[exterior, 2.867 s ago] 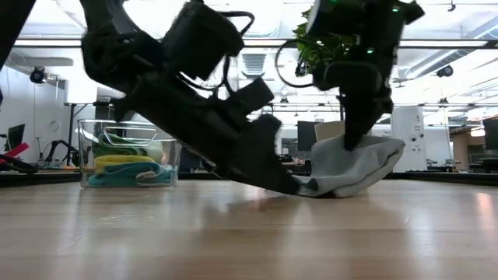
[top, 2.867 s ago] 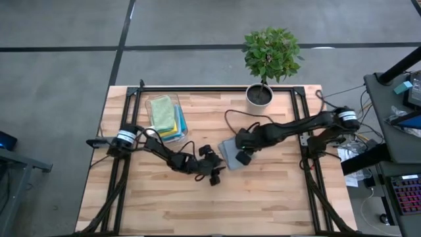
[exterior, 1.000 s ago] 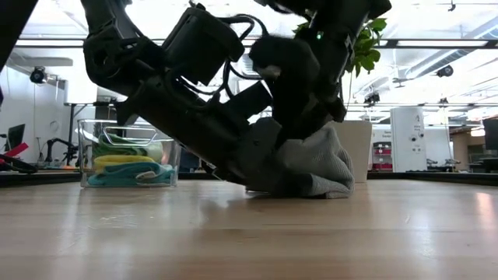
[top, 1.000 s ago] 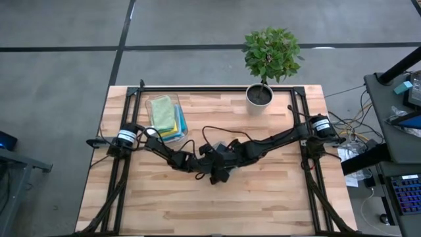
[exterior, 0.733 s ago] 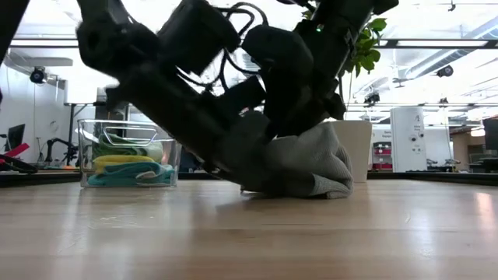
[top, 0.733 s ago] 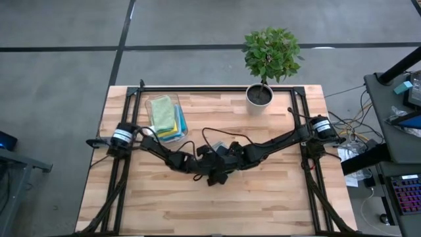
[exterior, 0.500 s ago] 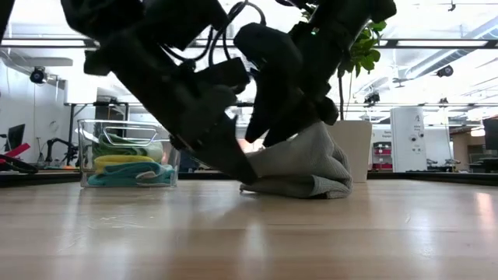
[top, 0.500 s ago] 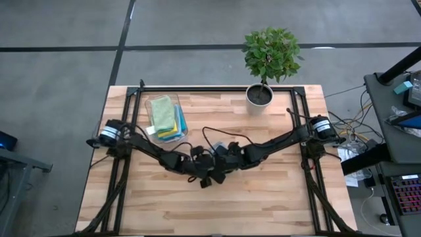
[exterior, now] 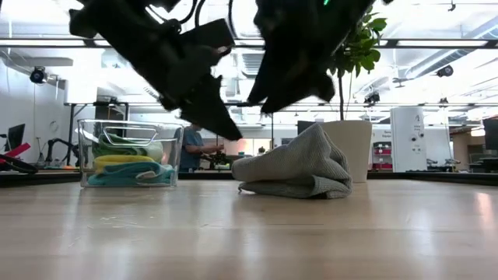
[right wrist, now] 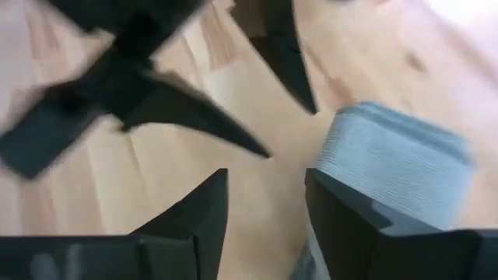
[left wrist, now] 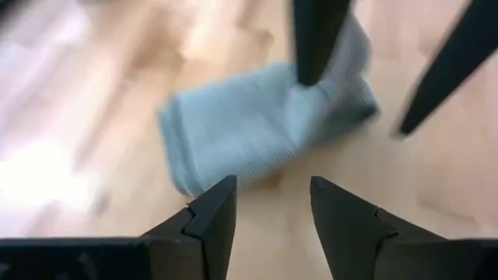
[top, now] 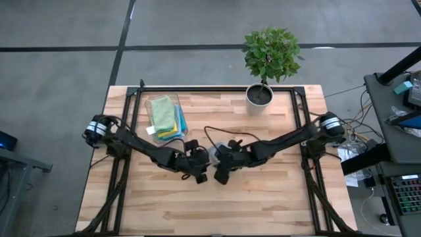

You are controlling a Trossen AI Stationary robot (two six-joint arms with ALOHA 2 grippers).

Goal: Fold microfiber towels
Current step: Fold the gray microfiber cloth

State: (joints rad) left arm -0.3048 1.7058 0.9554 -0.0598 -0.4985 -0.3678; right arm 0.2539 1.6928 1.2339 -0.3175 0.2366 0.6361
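Grey towel: soft grey microfiber towel [exterior: 294, 167], folded into a thick bundle, lying on the wooden slatted table [top: 263, 204] near its middle; rounded hump on top, layered edges toward the table in the low view; also seen as a folded block in the left wrist view [left wrist: 257, 124] and in the right wrist view [right wrist: 393, 167].
Left gripper: dark two-finger left gripper [top: 199, 172] near the table's middle, raised clear of the table in the low view [exterior: 204, 97]; fingers parted with bare wood showing between them in the left wrist view [left wrist: 272, 225]; nothing held; towel ahead of the fingertips, not touched.
Right gripper: dark two-finger right gripper [top: 222, 172] just beside the left one, above the grey towel in the low view [exterior: 284, 74]; fingers spread with a gap in the right wrist view [right wrist: 264, 214]; nothing held; towel just past one finger, apart from it.
Spacing: both grippers close together, tips facing one another over the table's centre.
Bin: clear plastic bin [top: 176, 108] at the table's far left part, well apart from the grey towel.
Bin contents: stacked towels, olive green on top [top: 163, 113], yellow [exterior: 124, 162] and teal [exterior: 128, 177] layers below, light blue edge at the side.
Plant: green leafy plant in a white pot [top: 260, 95] at the far edge of the table.
Background: a person [exterior: 192, 148] standing far behind the table in the low view.
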